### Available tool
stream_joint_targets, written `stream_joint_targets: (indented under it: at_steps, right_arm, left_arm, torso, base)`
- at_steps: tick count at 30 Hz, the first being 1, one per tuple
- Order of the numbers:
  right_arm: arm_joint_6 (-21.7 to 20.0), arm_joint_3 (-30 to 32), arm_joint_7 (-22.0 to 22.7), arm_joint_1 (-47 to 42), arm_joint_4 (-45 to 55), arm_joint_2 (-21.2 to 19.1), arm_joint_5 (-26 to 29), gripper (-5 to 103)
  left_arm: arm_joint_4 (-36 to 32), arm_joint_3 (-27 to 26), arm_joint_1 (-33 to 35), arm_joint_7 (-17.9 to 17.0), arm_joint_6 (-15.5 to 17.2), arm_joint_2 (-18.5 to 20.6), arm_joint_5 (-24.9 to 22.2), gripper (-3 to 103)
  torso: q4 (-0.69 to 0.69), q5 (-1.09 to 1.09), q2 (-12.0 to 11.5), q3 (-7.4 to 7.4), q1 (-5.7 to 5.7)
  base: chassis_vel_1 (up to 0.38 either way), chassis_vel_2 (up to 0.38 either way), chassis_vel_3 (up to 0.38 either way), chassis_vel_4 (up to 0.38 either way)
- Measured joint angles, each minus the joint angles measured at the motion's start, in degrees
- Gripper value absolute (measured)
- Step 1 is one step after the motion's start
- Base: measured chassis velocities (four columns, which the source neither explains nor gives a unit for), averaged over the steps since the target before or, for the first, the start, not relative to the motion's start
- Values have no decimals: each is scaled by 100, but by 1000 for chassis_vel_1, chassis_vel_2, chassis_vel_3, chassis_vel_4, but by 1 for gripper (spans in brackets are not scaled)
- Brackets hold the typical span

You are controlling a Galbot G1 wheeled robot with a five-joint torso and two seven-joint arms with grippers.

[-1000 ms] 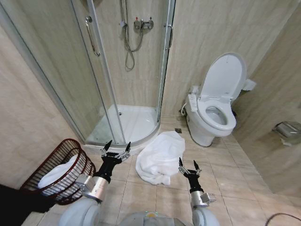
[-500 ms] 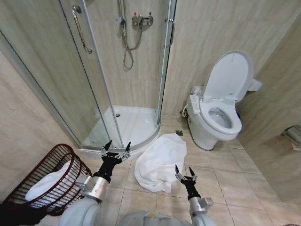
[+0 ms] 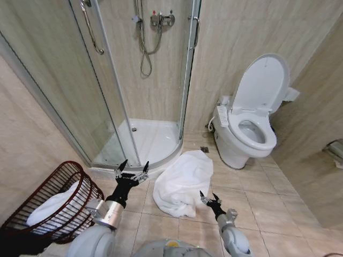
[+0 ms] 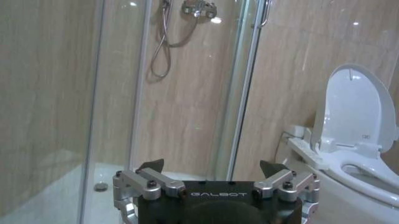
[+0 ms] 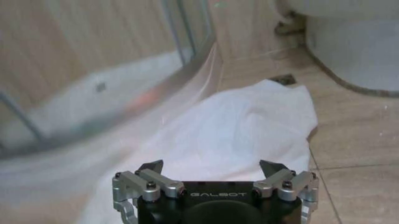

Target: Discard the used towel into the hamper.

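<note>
the used towel (image 3: 183,182) lies crumpled on the floor tiles (image 3: 257,203) between shower tray (image 3: 144,140) and toilet (image 3: 247,131), at 11 o'clock from the right claw (image 3: 210,199), which hovers spread wide and empty at its near edge. it looks soft, limp and light; pinch a raised fold. the left claw (image 3: 132,170) waits wide open, the hamper (image 3: 53,201) at its 8 o'clock.

Beige tiled floor (image 3: 268,209), pale grout lines. A crumpled white towel (image 3: 184,181) lies on the tiles near the middle, between the curved shower tray (image 3: 144,140) and the toilet (image 3: 246,134), just beside the tray's rim. A small floor drain (image 3: 203,149) sits beyond the towel. The hamper (image 3: 53,206) stands by the left wall, white cloth inside.
</note>
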Motion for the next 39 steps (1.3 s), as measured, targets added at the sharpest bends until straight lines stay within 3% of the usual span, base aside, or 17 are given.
stream_joint_targets:
  at_steps: [1, 6, 17, 20, 24, 33, 39]
  right_arm:
    - [137, -67, 15, 83, -177, 31, -351, 100]
    - [210, -454, 15, 517, -740, 98, -963, 100]
    - [26, -1240, -108, 1162, -1197, 267, -1229, 100]
    - [242, -1394, -132, 1394, -1640, 454, -1700, 100]
    - [332, -1508, -184, 1529, -2065, 513, -1848, 100]
    - [435, -1151, -129, 1757, -2808, 706, -2125, 100]
    - [308, -764, -333, 1729, -2829, 203, -1718, 101]
  left_arm:
    - [0, 0, 0, 0, 0, 0, 0, 100]
    - [0, 0, 0, 0, 0, 0, 0, 100]
    - [0, 0, 0, 0, 0, 0, 0, 100]
    - [0, 0, 0, 0, 0, 0, 0, 100]
    - [0, 0, 0, 0, 0, 0, 0, 100]
    - [0, 0, 0, 0, 0, 0, 0, 100]
    - [0, 0, 0, 0, 0, 0, 0, 100]
  torso:
    - [0, 0, -27, -17, -10]
    - [0, 0, -139, -88, -49]
    - [0, -2, -349, -231, -118]
    - [1, -2, -448, -299, -148]
    - [-1, -3, -531, -352, -178]
    - [0, 0, -715, -488, -227]
    - [-2, -3, -870, -605, -265]
  base:
    - [0, 0, 0, 0]
    - [0, 0, 0, 0]
    - [0, 0, 0, 0]
    - [0, 0, 0, 0]
    - [0, 0, 0, 0]
    - [0, 0, 0, 0]
    - [0, 0, 0, 0]
